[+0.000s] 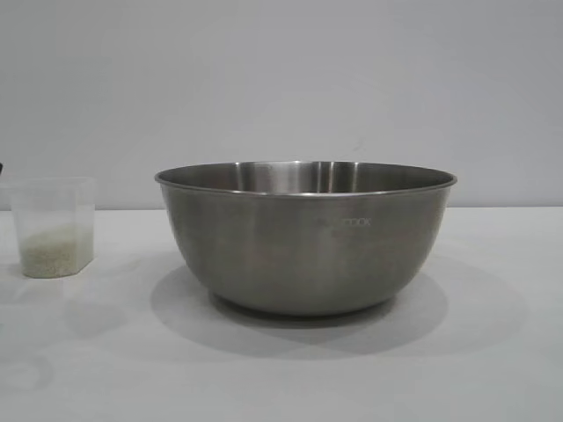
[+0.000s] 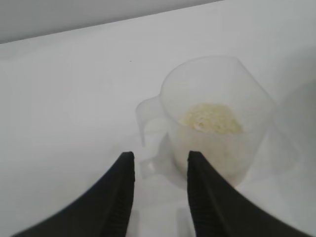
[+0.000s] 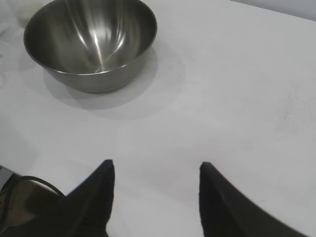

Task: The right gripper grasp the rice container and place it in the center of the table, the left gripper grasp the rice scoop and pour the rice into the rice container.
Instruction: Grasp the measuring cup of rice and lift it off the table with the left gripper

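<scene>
- Fingers first: your left gripper [image 2: 158, 165] has its two black claws spread with a clear gap between the tips, and they pinch nothing.
- Those tips hang just short of the rice scoop [image 2: 212, 123], near the looped handle on its side, without touching it.
- Your right gripper [image 3: 155, 173] is spread wider, its claws well apart above bare tabletop, holding nothing.
- You can see its black cable curling beside one claw in the right wrist view.
- Out from the left fingers: the rice scoop stands upright on the table [image 1: 281, 369], at the far left edge of the exterior view.
- You've got the rice [image 2: 211, 118] lying as a pale layer in the bottom of the scoop, well below its rim.
- Look right of the scoop: the rice container [image 1: 306, 237] sits upright around the middle of the table, apart from the scoop.
- Faint "COOK" lettering shows on the container's brushed side, facing the exterior camera.
- Your right wrist view looks into the container, and its steel inside shows only reflections.
- From the right gripper, the container lies well away across open table, with a soft shadow around its base.
- A small dark sliver shows at the exterior view's left edge, just above the scoop; you cannot tell what it is.
</scene>
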Controlling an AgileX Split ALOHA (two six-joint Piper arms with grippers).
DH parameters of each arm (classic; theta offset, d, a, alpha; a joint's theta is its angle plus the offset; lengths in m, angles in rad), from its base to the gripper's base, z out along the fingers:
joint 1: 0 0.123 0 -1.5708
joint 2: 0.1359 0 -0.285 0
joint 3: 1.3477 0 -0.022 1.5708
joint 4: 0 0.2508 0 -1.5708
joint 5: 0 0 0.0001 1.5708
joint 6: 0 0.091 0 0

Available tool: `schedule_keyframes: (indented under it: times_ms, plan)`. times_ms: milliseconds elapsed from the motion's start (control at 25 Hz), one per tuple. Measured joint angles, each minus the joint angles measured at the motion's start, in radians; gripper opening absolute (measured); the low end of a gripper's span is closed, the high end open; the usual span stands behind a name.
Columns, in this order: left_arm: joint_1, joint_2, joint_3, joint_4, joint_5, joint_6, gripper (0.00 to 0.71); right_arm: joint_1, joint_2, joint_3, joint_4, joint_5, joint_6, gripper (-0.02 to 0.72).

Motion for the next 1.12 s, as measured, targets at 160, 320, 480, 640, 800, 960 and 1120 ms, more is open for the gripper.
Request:
schedule_keyframes:
  times_ms: [160,320,480,640,800,960,1120]
  plan:
    - [0.000,0.053,-0.030,-0.014,0.000,0.000,0.209,0.000,0.000,0.000,0.000,0.000,0.000,0.333]
    - [0.000,0.098,-0.085,-0.016,0.000,0.000,0.209,0.000,0.000,0.000,0.000,0.000,0.000,0.333]
    - [0.000,0.131,-0.123,-0.023,0.000,0.000,0.209,0.000,0.000,0.000,0.000,0.000,0.000,0.333]
    - [0.000,0.162,-0.150,-0.055,0.000,0.000,0.209,0.000,0.000,0.000,0.000,0.000,0.000,0.333]
    - [0.000,0.182,-0.189,-0.067,0.000,0.000,0.209,0.000,0.000,0.000,0.000,0.000,0.000,0.333]
    - [0.000,0.188,-0.227,-0.071,0.000,0.000,0.209,0.000,0.000,0.000,0.000,0.000,0.000,0.333]
    - [0.000,0.188,-0.243,-0.078,0.000,0.000,0.209,0.000,0.000,0.000,0.000,0.000,0.000,0.333]
